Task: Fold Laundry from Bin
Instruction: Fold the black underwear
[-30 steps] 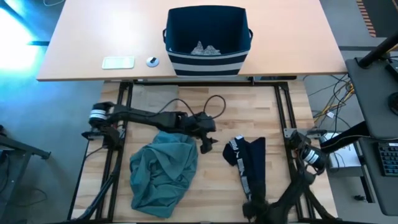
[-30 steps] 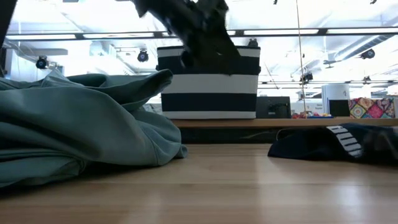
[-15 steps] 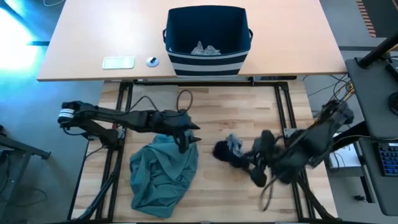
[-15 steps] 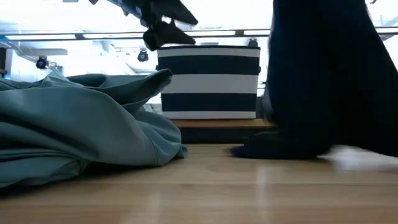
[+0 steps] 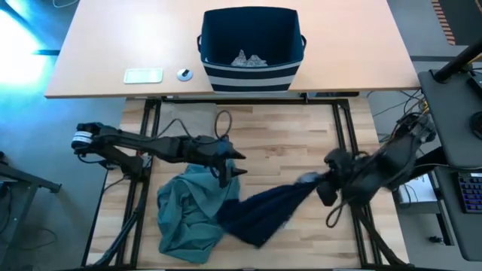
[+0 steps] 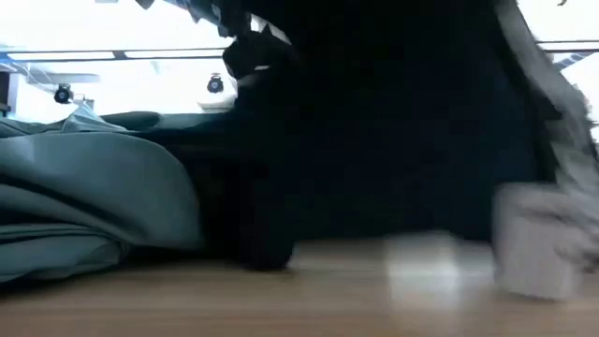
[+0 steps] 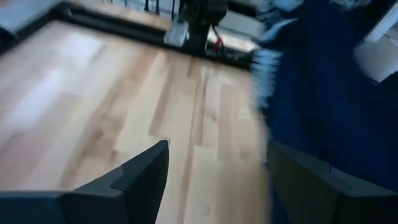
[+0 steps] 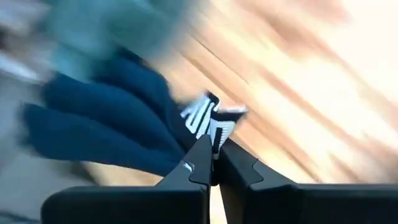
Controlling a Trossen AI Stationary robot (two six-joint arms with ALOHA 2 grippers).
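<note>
The navy garment [image 5: 267, 211] stretches in a long band from my right gripper [image 5: 325, 181] toward the near left. Its free end lies over the right edge of the teal-green garment [image 5: 188, 214], which lies crumpled on the table's near left. My right gripper [image 8: 212, 163] is shut on the navy garment [image 8: 99, 118]. My left gripper [image 5: 230, 162] is open and empty, above the teal garment's far right corner [image 7: 217, 180]. The navy striped bin [image 5: 251, 49] stands on the far desk with small grey pieces [image 5: 248, 58] in it. A beige garment lies flat on the table's far left. My right gripper pinches the navy garment between its two fingers at a bunched edge with white lettering [image 8: 208, 121]. The cloth runs away from the fingers toward the table's near left. In the low view it hangs as a dark sheet [image 6: 393, 122] down to the tabletop.
A flat white device [image 5: 143, 75] and a small round thing [image 5: 184, 74] lie on the far desk, left of the bin. Bare wood shows between the two grippers [image 5: 279, 150]. Cables loop off both arms.
My right gripper has swung up from the near edge and toward the table's far side, carrying the navy garment. The garment was first bunched and lifted, and now is thrown out long toward the near left, over the teal garment's edge. My left gripper has drawn back a little to the left.
</note>
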